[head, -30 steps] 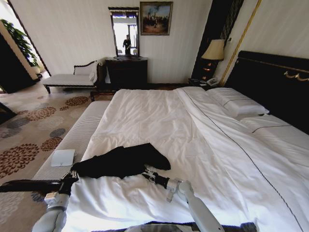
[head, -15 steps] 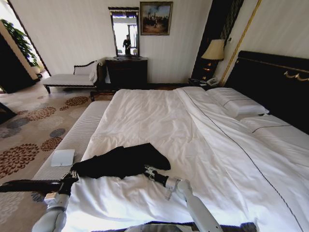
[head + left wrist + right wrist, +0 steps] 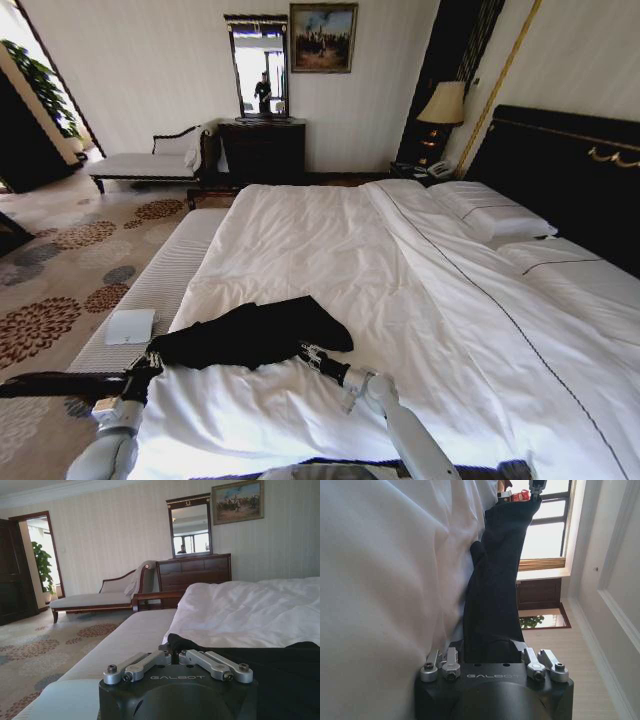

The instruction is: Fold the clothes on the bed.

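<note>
The clothes (image 3: 250, 332), a black T-shirt, lie gathered in a long strip across the near left part of the bed (image 3: 330, 240). My left gripper (image 3: 150, 362) is at the strip's left end, at the bed's edge, shut on the fabric. The left wrist view shows that gripper (image 3: 172, 652) pinching the black cloth (image 3: 280, 665). My right gripper (image 3: 303, 351) is half open, closing on the strip's right end. In the right wrist view the cloth (image 3: 492, 590) runs from the right gripper (image 3: 487, 650) across the white sheet to the far left gripper (image 3: 536, 486).
A pale striped bench (image 3: 150, 290) runs along the bed's left side with a white flat pad (image 3: 130, 326) on it. Pillows (image 3: 490, 212) and a dark headboard (image 3: 570, 170) are at the right. A chaise (image 3: 150, 163), a dresser (image 3: 262, 150) and a lamp (image 3: 443, 105) stand by the far wall.
My right arm has edged slightly to the left and toward the shirt. The shirt and the left gripper look unmoved.
</note>
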You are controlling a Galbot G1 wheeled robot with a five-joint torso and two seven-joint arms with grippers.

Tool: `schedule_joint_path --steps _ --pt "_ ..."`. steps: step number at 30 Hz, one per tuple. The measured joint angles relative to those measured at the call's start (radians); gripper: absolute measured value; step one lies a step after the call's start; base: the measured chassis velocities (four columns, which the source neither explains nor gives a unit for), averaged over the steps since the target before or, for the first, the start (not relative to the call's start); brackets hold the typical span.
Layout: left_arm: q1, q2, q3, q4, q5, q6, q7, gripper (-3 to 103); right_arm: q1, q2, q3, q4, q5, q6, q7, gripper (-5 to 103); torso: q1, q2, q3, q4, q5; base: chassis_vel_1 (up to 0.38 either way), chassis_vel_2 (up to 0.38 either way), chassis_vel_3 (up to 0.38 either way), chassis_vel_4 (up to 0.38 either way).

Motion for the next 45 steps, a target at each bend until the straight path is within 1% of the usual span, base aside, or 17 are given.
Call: schedule_joint_path --steps 4,7,16,20,24,27,28,29,32,33,34,37,39,41,42,44,45 --pt "0.0 -0.001 0.0 0.001 0.0 0.0 0.0 1 -0.003 0.005 -0.008 -0.005 0.001 0.0 -0.001 51 0.0 0.0 0.0 0.0 0.0 0.0 0.0 0.0 0.0" --pt "-0.002 -0.003 0.001 0.002 0.0 0.0 -0.001 1 -0.001 0.014 -0.01 -0.009 -0.001 0.0 -0.004 36 0.0 0.0 0.0 0.0001 0.0 0.0 0.0 0.0 0.0" --pt "-0.005 -0.005 0.004 0.006 -0.001 0.0 -0.001 1 0.014 0.018 0.002 -0.014 -0.015 -0.004 -0.003 4 0.0 0.0 0.0 0.0001 0.0 0.0 0.0 0.0 0.0" --pt "-0.006 -0.005 0.004 0.008 -0.004 0.0 -0.001 1 0.013 0.014 0.006 -0.011 -0.009 -0.004 -0.003 1 0.0 0.0 0.0 0.0001 0.0 0.0 0.0 0.0 0.0" --pt "-0.006 -0.005 0.004 -0.004 -0.015 0.001 -0.006 1 0.007 0.004 0.007 0.011 0.075 0.013 -0.013 0 0.0 0.0 0.0 0.0001 0.0 0.0 0.0 0.0 0.0" --pt "0.0 0.0 0.003 -0.059 -0.05 0.008 -0.014 1 0.009 -0.025 0.017 0.071 0.38 0.038 -0.125 0 0.0 0.0 0.0 0.0001 0.0001 0.0 0.0 0.0 0.0" --pt "0.0 0.0 0.003 -0.059 -0.05 0.008 -0.014 1 0.009 -0.025 0.017 0.071 0.38 0.038 -0.125 0 0.0 0.0 0.0 0.0001 0.0001 0.0 0.0 0.0 0.0" --pt "0.003 0.002 0.003 -0.084 -0.062 0.012 -0.017 1 0.011 -0.037 0.022 0.097 0.474 0.042 -0.168 0 0.0 0.0 0.0 0.0 0.0002 0.0 0.0 0.0 0.0" --pt "0.009 0.017 0.004 -0.222 -0.112 0.035 -0.026 1 0.021 -0.108 0.038 0.235 0.89 0.029 -0.333 0 0.0 0.0 0.0 0.0001 0.0005 0.0 0.0 0.0 0.0" --pt "0.009 0.017 0.004 -0.222 -0.112 0.035 -0.026 1 0.021 -0.108 0.038 0.235 0.89 0.029 -0.333 0 0.0 0.0 0.0 0.0001 0.0005 0.0 0.0 0.0 0.0" --pt "0.009 0.021 0.006 -0.248 -0.122 0.042 -0.029 1 0.025 -0.123 0.041 0.26 0.955 0.019 -0.353 0 0.0 0.0 0.0 0.0001 0.0004 0.0 0.0 0.0 0.0" --pt "-0.018 0.051 0.017 -0.399 -0.195 0.083 -0.048 1 0.05 -0.217 0.051 0.393 1.307 -0.061 -0.438 0 0.0 0.0 0.0 0.0 0.0002 0.0 0.0 0.0 0.0" --pt "-0.027 0.06 0.018 -0.427 -0.21 0.09 -0.052 1 0.054 -0.234 0.053 0.414 1.371 -0.08 -0.447 0 0.0 0.0 0.0 0.0 0.0005 0.0 0.0 0.0 0.0" --pt "-0.062 0.106 0.014 -0.508 -0.266 0.11 -0.067 1 0.072 -0.307 0.07 0.506 1.658 -0.174 -0.466 0 0.0 0.0 0.0 -0.0001 0.0003 0.0 0.0 0.0 0.0" --pt "-0.062 0.106 0.014 -0.508 -0.266 0.11 -0.067 1 0.072 -0.307 0.07 0.506 1.658 -0.174 -0.466 0 0.0 0.0 0.0 -0.0001 0.0003 0.0 0.0 0.0 0.0" --pt "-0.086 0.152 -0.004 -0.557 -0.326 0.128 -0.079 1 0.08 -0.358 0.102 0.585 1.841 -0.25 -0.471 0 0.0 0.0 0.0 -0.0001 0.0003 0.0 0.0 0.0 0.0" --pt "-0.089 0.159 -0.009 -0.564 -0.336 0.131 -0.082 1 0.081 -0.364 0.108 0.598 1.868 -0.261 -0.471 0 0.0 0.0 0.0 -0.0002 0.0003 0.0 0.0 0.0 0.0"
